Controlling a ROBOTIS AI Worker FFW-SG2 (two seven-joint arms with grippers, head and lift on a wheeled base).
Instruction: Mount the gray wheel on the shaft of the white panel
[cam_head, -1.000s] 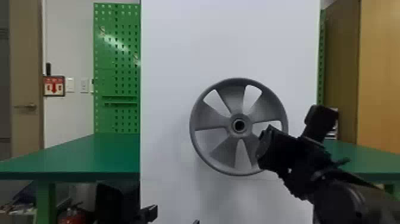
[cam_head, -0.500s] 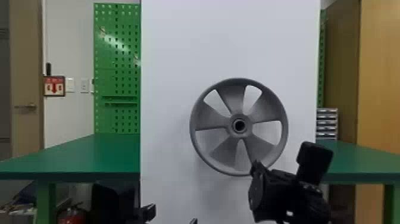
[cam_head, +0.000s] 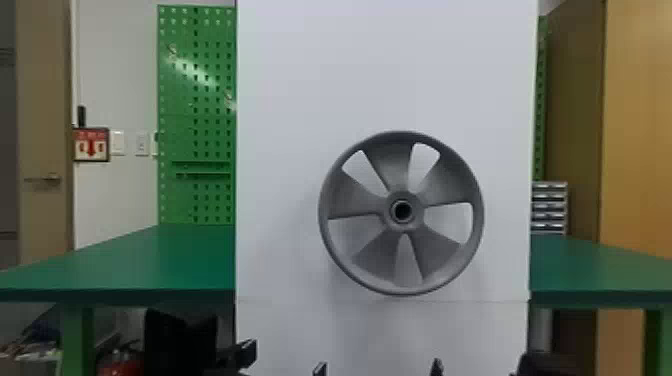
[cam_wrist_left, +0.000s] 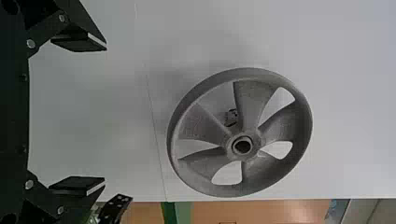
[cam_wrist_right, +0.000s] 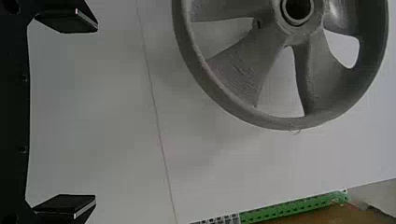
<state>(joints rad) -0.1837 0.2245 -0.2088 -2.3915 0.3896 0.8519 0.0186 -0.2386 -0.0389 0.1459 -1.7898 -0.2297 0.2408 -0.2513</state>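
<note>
Gray is the wheel (cam_head: 401, 226), and it stands upright at the front of the white panel (cam_head: 300, 100), a little to the right of the panel's middle in the head view. Its five broad blades go from the hub to the round rim, and between them the white surface shows through. The lowest part of the rim is just above a thin seam (cam_head: 280, 300) which crosses the panel. The hub has a dark round hole; if the shaft is inside it, I cannot tell. Both claws are apart from the wheel. At the bottom edge of the head view, the left claw (cam_head: 284, 359) is below the wheel and to its left, and the right claw (cam_head: 479, 367) is below and to its right. In its wrist view, the left claw (cam_wrist_left: 78, 113) has its two fingers wide apart, with nothing between them. The right claw (cam_wrist_right: 67, 113) is equally wide open and holds nothing. Behind the panel, a green desk (cam_head: 175, 260) reaches out on both sides. Farther back are a green pegboard (cam_head: 196, 107) on the left and small drawers (cam_head: 548, 207) on the right.
</note>
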